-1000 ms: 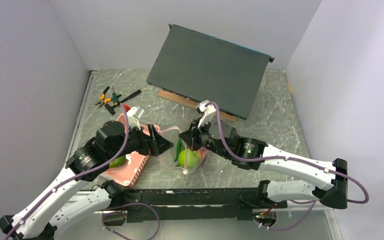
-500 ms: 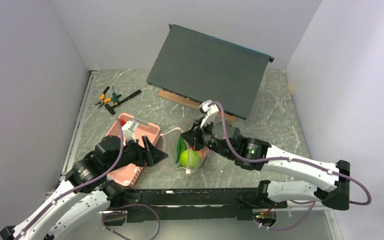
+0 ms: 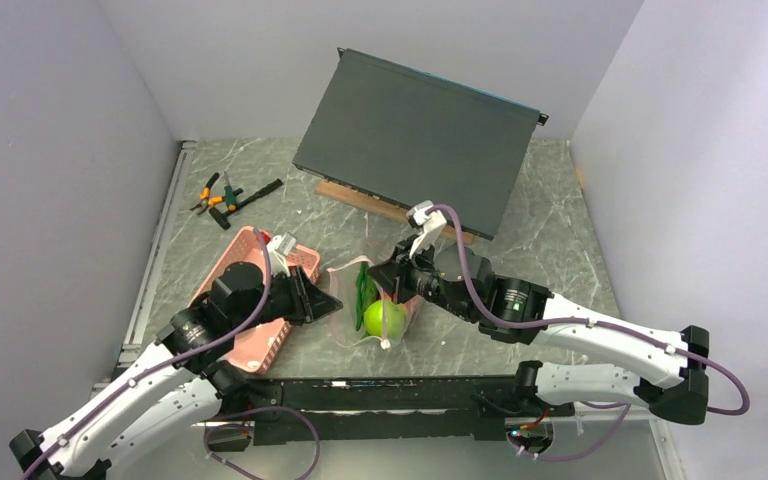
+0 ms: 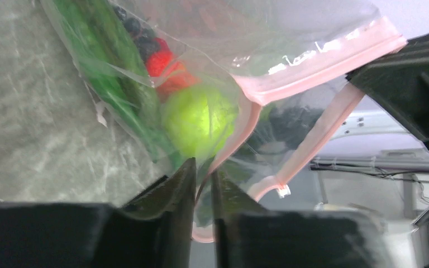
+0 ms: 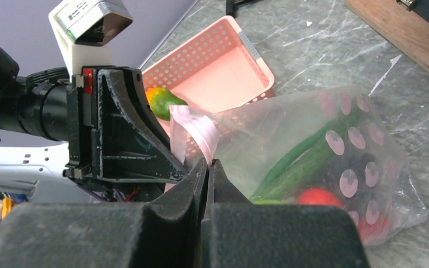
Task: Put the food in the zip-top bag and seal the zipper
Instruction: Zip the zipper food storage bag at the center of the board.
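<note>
The zip-top bag [image 3: 375,300] lies on the table between my two grippers. It holds a bright green apple [image 4: 198,120], a long green pepper [image 5: 307,156] and red pieces [image 5: 318,196]. The bag's mouth gapes towards the left arm, its pink zipper [image 4: 324,56] parted. My left gripper [image 4: 203,167] is shut on one lip of that pink strip, at the bag's left side [image 3: 328,300]. On the other lip my right gripper [image 5: 208,163] is shut, above the apple [image 3: 397,283]. An orange-green mango [image 5: 162,100] lies in the pink basket [image 5: 223,72], partly hidden behind the left gripper.
The pink basket [image 3: 300,258] sits left of the bag, under the left arm. Orange-handled pliers [image 3: 215,195] lie at the back left. A dark case [image 3: 420,140] leans on a wooden board [image 3: 360,200] at the back. Walls close in both sides.
My left gripper has come down at the bag's mouth and closed from wide open onto the pink strip. The right gripper stayed shut and drifted slightly right.
</note>
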